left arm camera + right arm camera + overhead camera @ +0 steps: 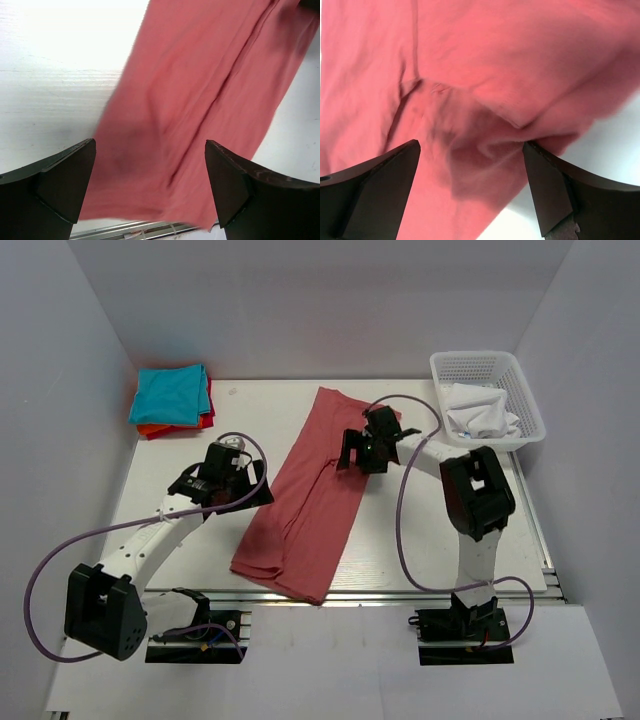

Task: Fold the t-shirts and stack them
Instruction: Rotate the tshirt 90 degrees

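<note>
The left gripper (150,145) and the right gripper (471,145) hover with jaws wide apart and empty, over opposite edges of the salmon-red t-shirt (305,490). It lies as a long diagonal strip on the table (430,540).

In the overhead view I am seeing the salmon-red t-shirt (305,500) lying flat as a long, narrow band. It is folded lengthwise and running on a diagonal from the upper centre of the frame to the lower centre, where it is widening slightly. Soft creases are running along its length. In the left wrist view the salmon-red t-shirt (200,100) is filling the centre and right. In the right wrist view the salmon-red t-shirt (485,75) is covering nearly the whole frame, with a seam and a folded-over edge showing. At upper left of the overhead view I am seeing three folded shirts lying stacked. The teal t-shirt (170,395) is lying on top, and the bright red t-shirt (205,422) and the orange t-shirt (148,430) are peeking out beneath it.
</note>
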